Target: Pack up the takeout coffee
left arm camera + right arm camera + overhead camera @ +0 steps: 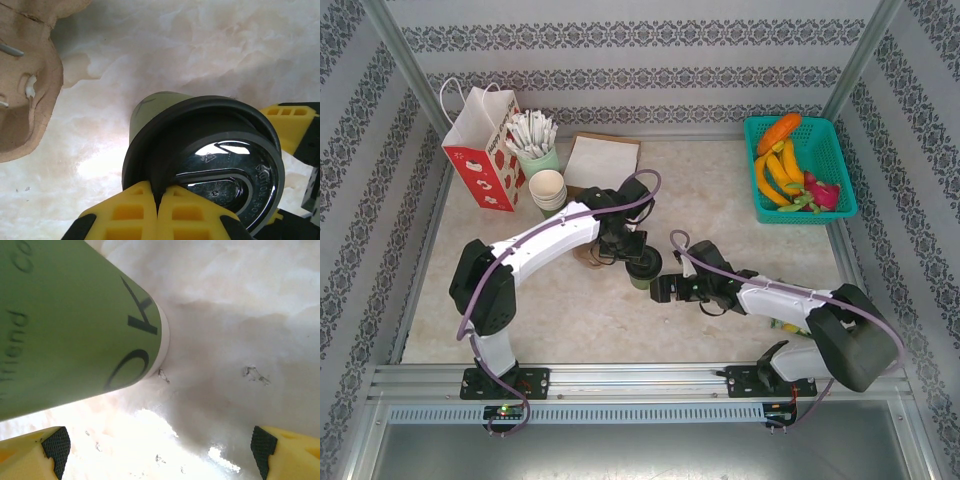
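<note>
Teal basket (820, 123) holds fruit (778, 165). Green cup (542, 160) holds white sticks (530, 130), beside red bag (480, 150) and cream cup stack (548, 190). Cardboard tray (30, 90) lies near coffee (643, 268), which stands upright mid-table. Left gripper (157, 210) clenched, fingertips together at lid rim. Right gripper (159, 444) released, jaws wide, coffee just ahead, not touching.

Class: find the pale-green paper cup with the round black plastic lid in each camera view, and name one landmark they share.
Top external: pale-green paper cup with round black plastic lid at table centre.
Left wrist: cup lower right, lid facing camera.
Right wrist: cup upper left, its green wall.
Shared landmark: pale marbled tabletop.
</note>
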You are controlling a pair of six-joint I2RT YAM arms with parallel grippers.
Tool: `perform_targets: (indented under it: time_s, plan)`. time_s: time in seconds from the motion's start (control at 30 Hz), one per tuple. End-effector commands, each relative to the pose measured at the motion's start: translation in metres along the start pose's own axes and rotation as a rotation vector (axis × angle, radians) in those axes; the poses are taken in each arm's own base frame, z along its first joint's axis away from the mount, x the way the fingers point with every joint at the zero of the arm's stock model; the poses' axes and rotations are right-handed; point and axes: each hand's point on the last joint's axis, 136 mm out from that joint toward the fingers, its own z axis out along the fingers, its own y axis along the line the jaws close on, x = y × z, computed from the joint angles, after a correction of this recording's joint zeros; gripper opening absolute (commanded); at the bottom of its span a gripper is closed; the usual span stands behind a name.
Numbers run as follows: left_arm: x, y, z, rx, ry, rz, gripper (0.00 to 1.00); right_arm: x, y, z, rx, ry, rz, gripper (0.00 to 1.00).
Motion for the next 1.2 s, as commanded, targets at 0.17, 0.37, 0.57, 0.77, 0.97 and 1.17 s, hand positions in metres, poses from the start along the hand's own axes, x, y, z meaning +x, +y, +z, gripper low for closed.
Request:
perform_targets:
  time_s: [0.17, 0.37, 0.57, 0.77, 0.97, 1.17]
  plan:
    - [0.026, 0.023, 0.023, -0.143, 0.142, 0.019, 0.0, -0.026, 0.034, -0.035, -0.13, -0.107, -0.063, 0.95]
    - [0.021, 0.017, 0.018, -0.121, 0.128, 0.024, 0.0, -0.046, 0.024, -0.05, -0.192, -0.149, 0.114, 0.94]
    - [0.022, 0.014, 0.021, -0.11, 0.132, 0.026, 0.0, -0.046, 0.025, -0.042, -0.211, -0.112, 0.129, 0.92]
    - [0.028, 0.012, 0.032, -0.089, 0.161, 0.025, 0.0, -0.046, 0.032, -0.034, -0.272, -0.085, 0.165, 0.92]
    - [0.029, 0.009, 0.033, -0.089, 0.171, 0.034, 0.0, -0.053, 0.047, -0.044, -0.336, -0.113, 0.132, 0.92]
    - [0.027, 0.006, 0.032, -0.083, 0.167, 0.039, 0.0, -0.043, 0.035, -0.035, -0.288, -0.082, 0.143, 0.92]
